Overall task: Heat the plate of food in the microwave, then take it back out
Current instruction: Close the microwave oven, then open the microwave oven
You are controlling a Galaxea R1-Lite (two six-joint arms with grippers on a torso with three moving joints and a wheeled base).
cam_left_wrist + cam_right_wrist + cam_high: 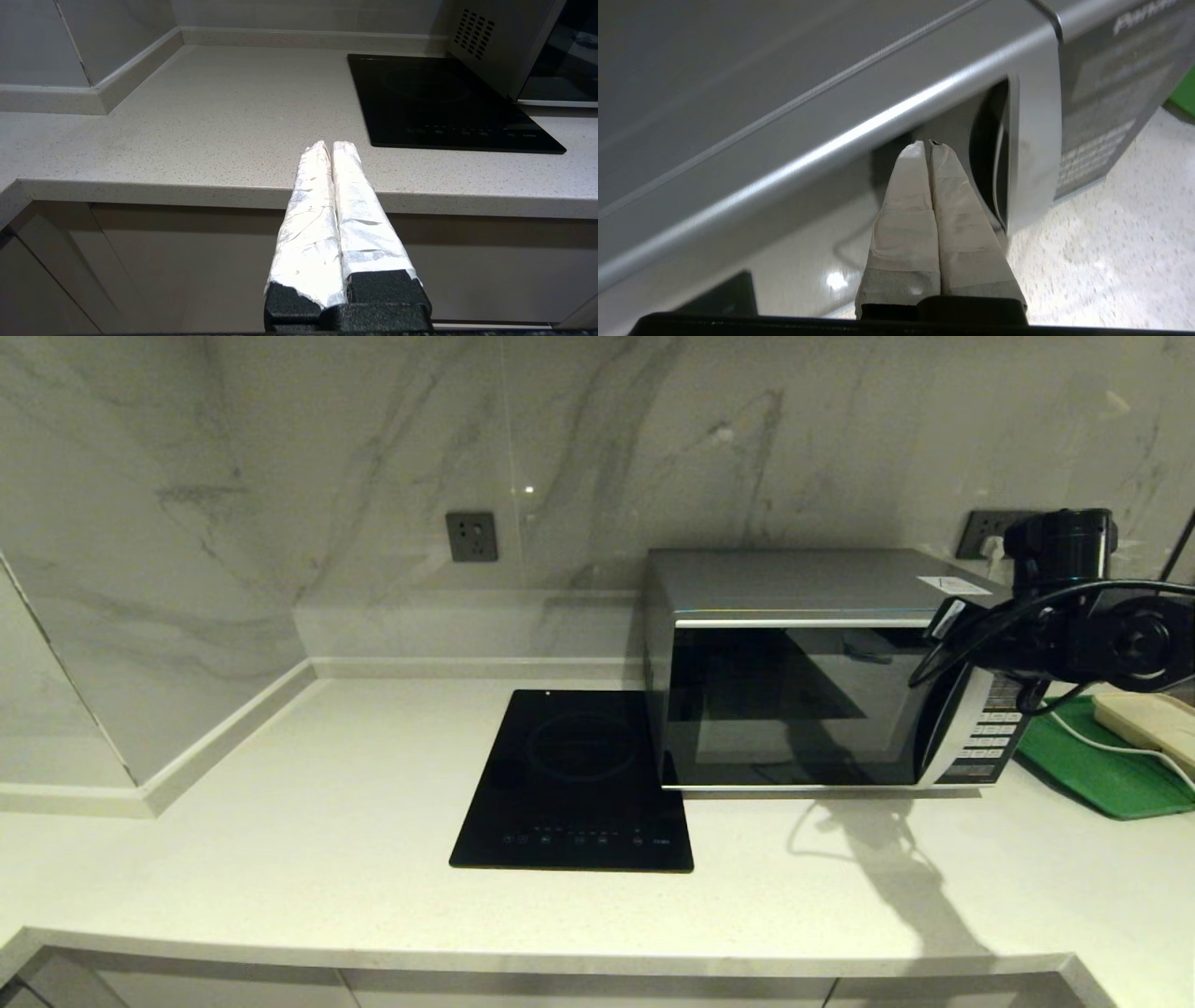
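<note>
The pale speckled tabletop (280, 821) carries everything, and the biggest thing on it is the microwave (794, 588), standing at the back right against the marble wall with its dark glass door shut flat. That closed door is what stands in the way: nothing goes in or comes out until it is swung open, which is presumably why the right gripper (929, 142) is up at the door's right edge, next to the button panel. Its taped fingers are pressed together with nothing between them, tips aimed at the recessed handle slot beside the curved silver trim, seemingly to hook or press there rather than pinch. Just left of the microwave, touching its foot, lies the flat black cooktop (574, 784), low enough not to block the door's swing. On the far right a green tray (1083, 765) holds a cream block with a white cord. The plate of food shows in no view; whether it sits behind the dark glass cannot be told. The left gripper (331, 144) hangs idle off the tabletop's front edge, fingers closed and empty.
</note>
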